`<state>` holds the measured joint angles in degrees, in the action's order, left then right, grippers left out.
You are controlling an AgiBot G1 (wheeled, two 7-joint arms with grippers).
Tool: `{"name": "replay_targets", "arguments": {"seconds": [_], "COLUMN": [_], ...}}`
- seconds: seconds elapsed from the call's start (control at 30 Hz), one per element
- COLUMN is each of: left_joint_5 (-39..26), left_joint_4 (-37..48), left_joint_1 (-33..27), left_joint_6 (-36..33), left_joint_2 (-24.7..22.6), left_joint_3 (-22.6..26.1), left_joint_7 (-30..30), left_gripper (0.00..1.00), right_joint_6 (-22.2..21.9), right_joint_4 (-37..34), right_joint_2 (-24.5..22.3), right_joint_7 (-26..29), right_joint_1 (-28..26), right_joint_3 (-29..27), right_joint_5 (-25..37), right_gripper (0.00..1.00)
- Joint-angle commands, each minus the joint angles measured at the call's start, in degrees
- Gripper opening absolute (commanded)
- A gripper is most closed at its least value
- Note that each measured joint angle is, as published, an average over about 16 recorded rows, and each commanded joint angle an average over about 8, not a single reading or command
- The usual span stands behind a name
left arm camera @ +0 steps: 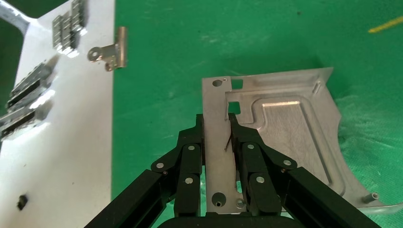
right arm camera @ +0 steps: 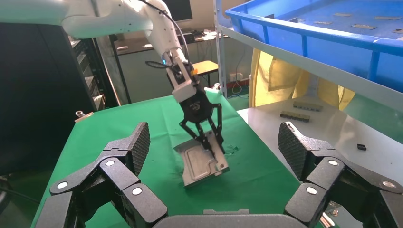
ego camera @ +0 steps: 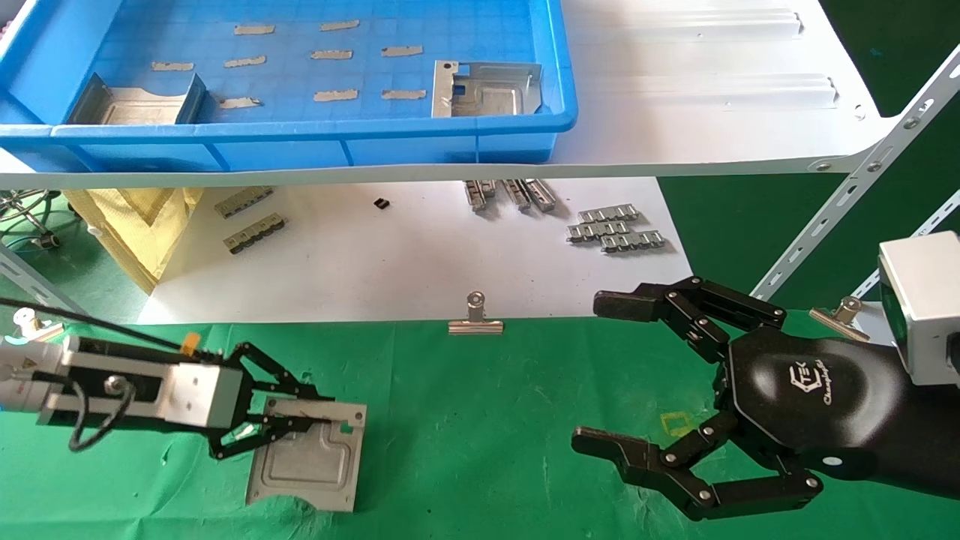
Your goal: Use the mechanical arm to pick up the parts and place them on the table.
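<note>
Left gripper (ego camera: 259,420) pinching part (ego camera: 311,457) edge, table (ego camera: 487,420)

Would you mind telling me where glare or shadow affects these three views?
Head view: the white shelf is washed out bright, and casts shade on the surface beneath. Left wrist view: the held part shows bright sheen between the left gripper fingers. Right wrist view: the open right gripper sits dark against a bright background.

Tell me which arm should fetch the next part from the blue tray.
Right, probably. The right gripper hovers open and empty above the table, nearer the part at the blue tray's right end. The left gripper is shut on a plate held above the cloth.
</note>
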<state>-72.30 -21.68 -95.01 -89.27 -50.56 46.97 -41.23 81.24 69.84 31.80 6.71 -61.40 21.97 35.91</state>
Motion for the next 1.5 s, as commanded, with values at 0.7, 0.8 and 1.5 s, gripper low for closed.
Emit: {"name": "replay_targets", "arguments": {"seconds": [0.7, 0.8, 1.5], "left_joint_5": [0.62, 2.96, 11.12], "left_joint_4": [15.43, 16.01, 16.01], "left_joint_1": [-3.91, -3.61, 0.41], "left_joint_6": [-1.4, -1.92, -2.36], "left_joint_2": [-1.81, -1.51, -0.29], "left_joint_3": [0.76, -0.35, -4.44], "left_joint_7": [-8.37, -6.16, 3.37], "left_gripper": [1.0, 1.0, 1.0], "right_joint_6": [0.0, 0.0, -0.01], "right_joint_4": [0.0, 0.0, -0.02], "right_joint_2": [0.0, 0.0, 0.0], "right_joint_7": [0.0, 0.0, 0.0], "right_joint_1": [0.0, 0.0, 0.01], "right_joint_3": [0.0, 0.0, 0.0], "right_joint_5": [0.0, 0.0, -0.01], "right_gripper": [1.0, 1.0, 1.0]}}
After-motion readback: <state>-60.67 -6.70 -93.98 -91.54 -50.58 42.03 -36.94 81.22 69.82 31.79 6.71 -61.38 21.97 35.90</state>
